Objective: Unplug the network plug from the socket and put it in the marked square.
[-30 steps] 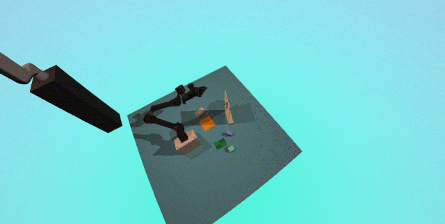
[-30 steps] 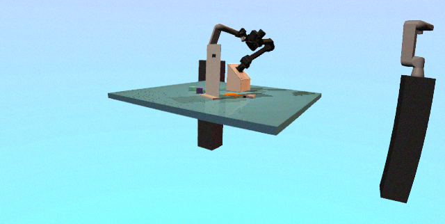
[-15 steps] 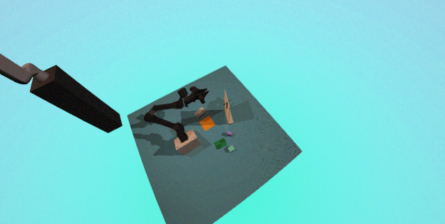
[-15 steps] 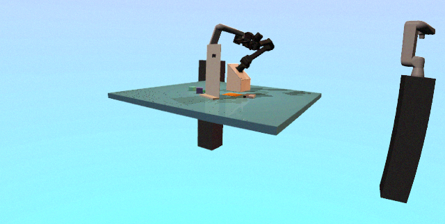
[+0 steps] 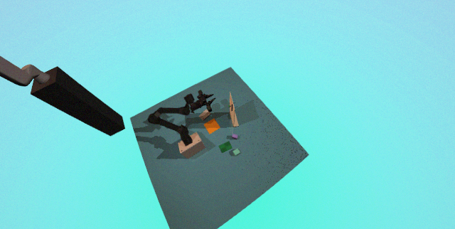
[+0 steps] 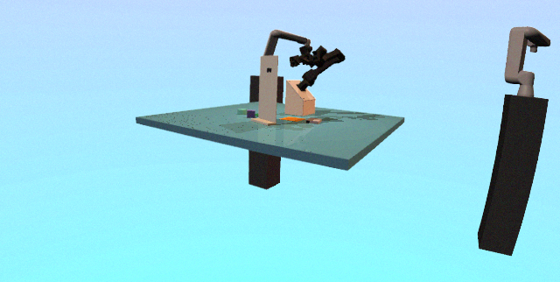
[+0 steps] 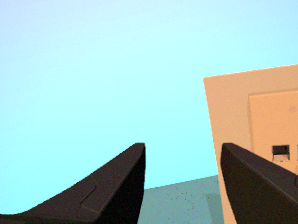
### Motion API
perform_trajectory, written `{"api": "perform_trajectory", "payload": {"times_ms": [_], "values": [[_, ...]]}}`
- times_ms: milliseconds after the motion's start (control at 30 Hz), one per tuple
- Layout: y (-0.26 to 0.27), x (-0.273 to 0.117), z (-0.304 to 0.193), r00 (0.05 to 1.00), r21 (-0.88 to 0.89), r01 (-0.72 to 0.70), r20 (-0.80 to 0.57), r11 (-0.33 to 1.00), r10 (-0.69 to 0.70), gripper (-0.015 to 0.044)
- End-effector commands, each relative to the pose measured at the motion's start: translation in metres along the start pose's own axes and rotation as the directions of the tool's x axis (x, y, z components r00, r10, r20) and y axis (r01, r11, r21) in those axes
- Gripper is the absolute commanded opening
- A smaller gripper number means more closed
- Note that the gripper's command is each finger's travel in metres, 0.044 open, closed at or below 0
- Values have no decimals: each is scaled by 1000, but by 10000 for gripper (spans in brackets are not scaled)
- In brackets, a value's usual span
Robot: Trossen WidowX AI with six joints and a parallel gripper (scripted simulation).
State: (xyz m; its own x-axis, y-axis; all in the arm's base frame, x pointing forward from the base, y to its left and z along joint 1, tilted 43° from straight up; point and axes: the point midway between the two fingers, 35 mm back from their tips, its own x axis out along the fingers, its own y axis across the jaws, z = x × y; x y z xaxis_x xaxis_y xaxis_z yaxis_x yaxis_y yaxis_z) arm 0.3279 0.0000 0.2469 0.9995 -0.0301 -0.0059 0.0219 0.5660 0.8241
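The upright tan panel point(image 5: 234, 119) point(image 6: 268, 98) point(image 7: 227, 100) stands on the table point(image 5: 199, 186) point(image 6: 197, 126). A dark socket opening point(image 7: 281, 152) shows on its face at the right of the wrist view. A tiny green and dark detail sits on the panel in the top view; I cannot tell plug, tab and socket apart there. My gripper point(image 5: 213, 97) point(image 7: 182, 152) is partly open with nothing between its fingers. It is in the air in front of the panel, apart from it. A flat orange square point(image 5: 212, 126) point(image 6: 291, 119) and a flat green square point(image 5: 225, 146) lie on the table.
A tan block point(image 5: 205, 114) point(image 6: 317, 121) lies beside the orange square. A purple block point(image 5: 234, 136) point(image 6: 251, 114) and a pale green block point(image 5: 236, 151) point(image 6: 241, 111) lie near the green square. The arm's tan base point(image 5: 193, 148) point(image 6: 295, 100) stands behind the orange square in the exterior view.
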Motion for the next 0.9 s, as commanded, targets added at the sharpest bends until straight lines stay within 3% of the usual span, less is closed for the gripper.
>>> {"api": "perform_trajectory", "payload": {"times_ms": [0, 400, 867], "values": [[-13, -1, -9, 1000, 131, 20, -7, 991, -19, 156], [-37, -7, -28, 999, 519, 35, -11, 854, -34, 156], [-63, -20, -47, 999, 857, 40, -16, 514, -51, 156]]}}
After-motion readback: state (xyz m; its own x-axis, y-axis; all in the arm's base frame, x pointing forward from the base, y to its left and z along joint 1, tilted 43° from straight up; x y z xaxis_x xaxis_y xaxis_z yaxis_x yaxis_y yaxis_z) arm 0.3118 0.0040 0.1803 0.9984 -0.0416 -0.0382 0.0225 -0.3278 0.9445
